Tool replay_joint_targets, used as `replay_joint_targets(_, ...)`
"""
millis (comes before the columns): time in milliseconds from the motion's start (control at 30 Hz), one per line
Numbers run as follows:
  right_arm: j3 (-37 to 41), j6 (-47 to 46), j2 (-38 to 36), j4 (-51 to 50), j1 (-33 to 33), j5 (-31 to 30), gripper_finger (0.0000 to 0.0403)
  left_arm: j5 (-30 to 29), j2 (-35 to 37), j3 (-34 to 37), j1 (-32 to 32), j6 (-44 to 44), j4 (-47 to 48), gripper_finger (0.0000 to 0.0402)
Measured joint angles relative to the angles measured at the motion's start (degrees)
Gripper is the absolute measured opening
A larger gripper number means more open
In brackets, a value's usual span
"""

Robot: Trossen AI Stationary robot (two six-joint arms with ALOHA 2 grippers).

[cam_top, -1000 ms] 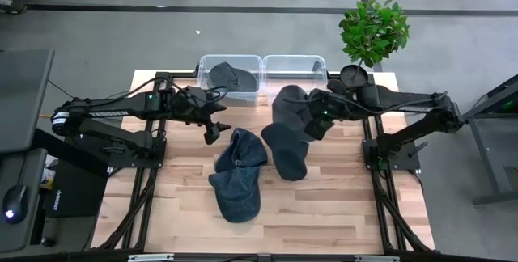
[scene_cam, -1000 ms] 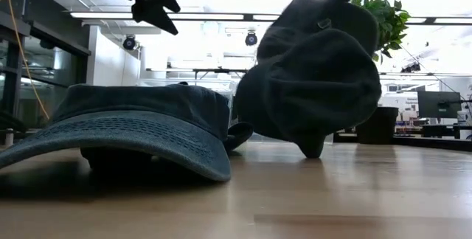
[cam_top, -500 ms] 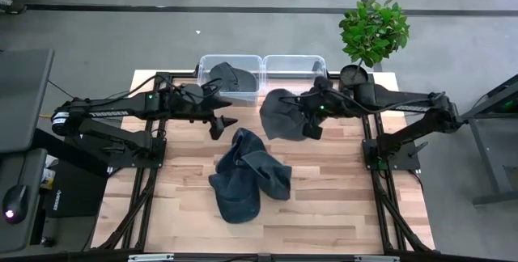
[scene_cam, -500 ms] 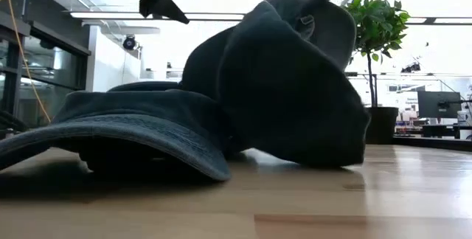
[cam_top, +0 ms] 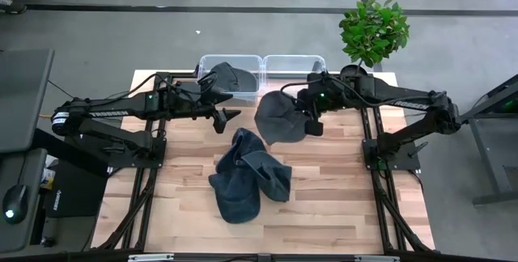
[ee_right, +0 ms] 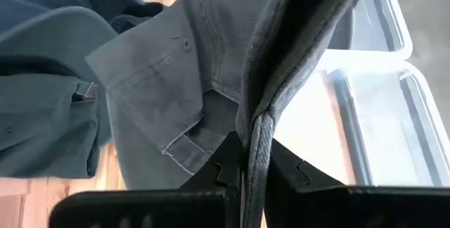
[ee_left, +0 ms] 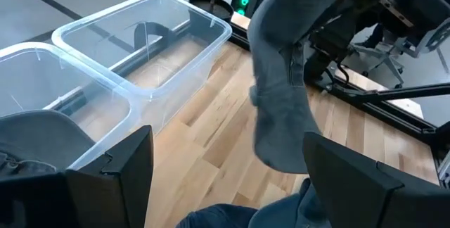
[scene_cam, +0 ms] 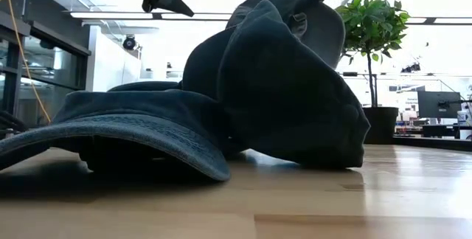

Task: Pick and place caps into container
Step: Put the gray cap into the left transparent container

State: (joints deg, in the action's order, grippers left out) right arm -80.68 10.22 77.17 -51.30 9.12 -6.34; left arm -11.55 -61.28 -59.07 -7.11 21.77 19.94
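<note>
1. Right gripper [cam_top: 306,116] is raised over the back-centre of the wooden table [cam_top: 340,205]; its jaws are pressed together on the edge of a faded grey-blue cap [cam_top: 279,118], seen pinched between the dark fingers in the right wrist view [ee_right: 211,80]
2. The held cap hangs clear of the table top, at about 1 o'clock from the caps lying at centre, just in front of the right clear bin [cam_top: 295,68]
3. Two darker blue caps [cam_top: 243,173] lie overlapping at table centre; in the low view the nearer brim [scene_cam: 118,132] arches up off the wood
4. A second grey-blue cap [cam_top: 227,77] sits inside the left clear bin [cam_top: 205,64], at 11 o'clock from the centre caps
5. Left gripper [cam_top: 224,120] hovers just in front of the left bin, jaws spread wide and holding nothing; both bins show at upper left in the left wrist view
6. A potted plant [cam_top: 372,31] stands at the table's back right corner, at 2 o'clock
</note>
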Motion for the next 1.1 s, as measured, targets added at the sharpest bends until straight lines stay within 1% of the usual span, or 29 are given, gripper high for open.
replay_joint_targets(300,0.02,2.69,0.00,0.62,1.06,1.01,0.0019,-0.20,0.00,0.00,0.00,2.40,-0.18,0.0293)
replay_joint_targets(800,0.02,1.82,0.00,1.93,1.06,1.39,0.0019,-0.17,0.00,0.00,0.00,3.06,-0.39,0.0293)
replay_joint_targets(1100,0.02,0.72,0.00,2.35,1.06,3.44,0.0019,-0.13,0.00,0.00,0.00,3.05,-0.37,0.0293)
